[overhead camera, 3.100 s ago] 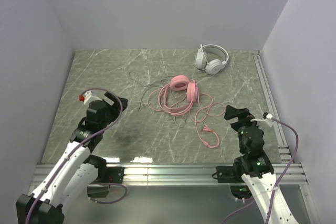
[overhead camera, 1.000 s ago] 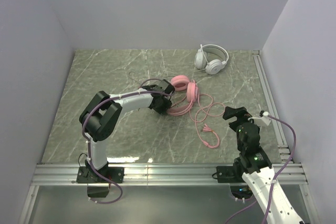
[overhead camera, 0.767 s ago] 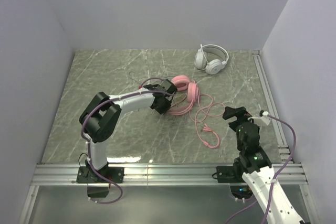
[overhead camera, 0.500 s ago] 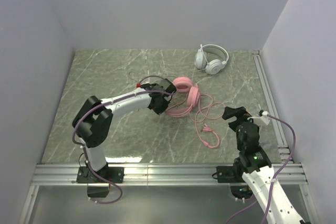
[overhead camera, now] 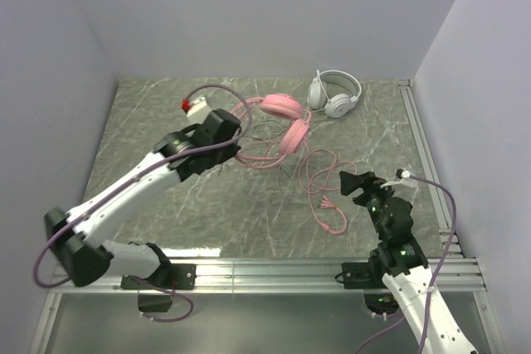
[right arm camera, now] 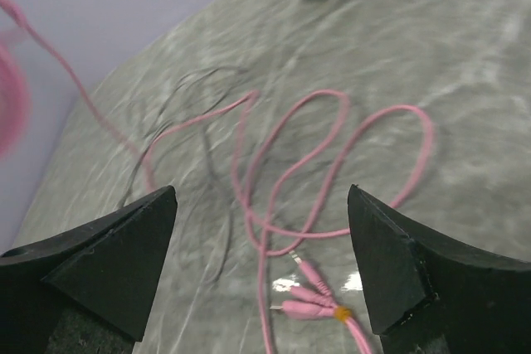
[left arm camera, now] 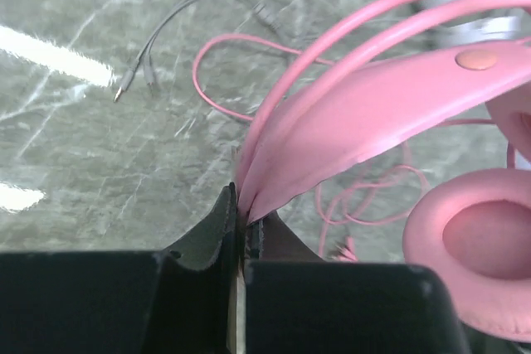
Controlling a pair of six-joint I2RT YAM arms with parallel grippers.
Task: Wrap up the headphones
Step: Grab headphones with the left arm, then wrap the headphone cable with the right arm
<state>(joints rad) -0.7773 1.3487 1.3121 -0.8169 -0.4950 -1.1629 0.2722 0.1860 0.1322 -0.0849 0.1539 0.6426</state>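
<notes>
While the left gripper [left arm camera: 242, 215] pinches the pink headset [overhead camera: 284, 120] by its headband, holding it up just left of the white headset [overhead camera: 334, 93], the right gripper [right arm camera: 261, 205] is spread, gripping nothing. It sits well nearer the bases, over the pink cable [right arm camera: 305, 310].

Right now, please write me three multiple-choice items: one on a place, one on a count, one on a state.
1. White headphones lie: A) far right; B) near left; C) near centre.
2. Headsets in view: A) one; B) two; C) three.
3. Left claw: A) open; B) shut on the pink headphones; C) shut on nothing.
1A: they sit far back, right of centre. 2B: one white, one pink. 3B: the pink band is pinched in it.
</notes>
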